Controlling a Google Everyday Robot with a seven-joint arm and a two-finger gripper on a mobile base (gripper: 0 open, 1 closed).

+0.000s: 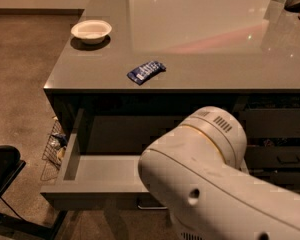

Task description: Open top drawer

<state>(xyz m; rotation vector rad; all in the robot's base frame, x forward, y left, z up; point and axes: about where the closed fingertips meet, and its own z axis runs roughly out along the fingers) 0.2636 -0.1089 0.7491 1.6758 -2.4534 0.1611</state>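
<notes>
Since our white arm bends down in front of the drawer, it hides our gripper, so we cannot tell its grip. The top drawer sticks out, near left, under the counter.

Pale grey counter above the top drawer — white bowl, blue-white packet

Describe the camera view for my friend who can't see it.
The top drawer stands pulled out under a grey counter. A big white robot arm in front hides its gripper. A white bowl and blue packet sit on top.
</notes>
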